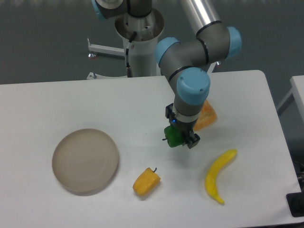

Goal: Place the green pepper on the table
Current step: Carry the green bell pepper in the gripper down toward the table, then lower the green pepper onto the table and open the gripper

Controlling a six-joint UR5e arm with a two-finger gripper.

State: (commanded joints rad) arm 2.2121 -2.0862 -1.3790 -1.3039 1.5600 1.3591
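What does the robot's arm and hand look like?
The arm is made of fat grey tubes with round light-blue caps on the joints, plus a shiny silver tube higher up. Its hand is small and black, with a tiny blue light.

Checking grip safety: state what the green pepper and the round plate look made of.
Green pepper: glossy, even-coloured skin with soft highlights; looks like moulded plastic, though real produce can't be ruled out. Plate: matte beige with faint concentric rings, probably plastic or glazed ceramic. The gripper is shut on the pepper.
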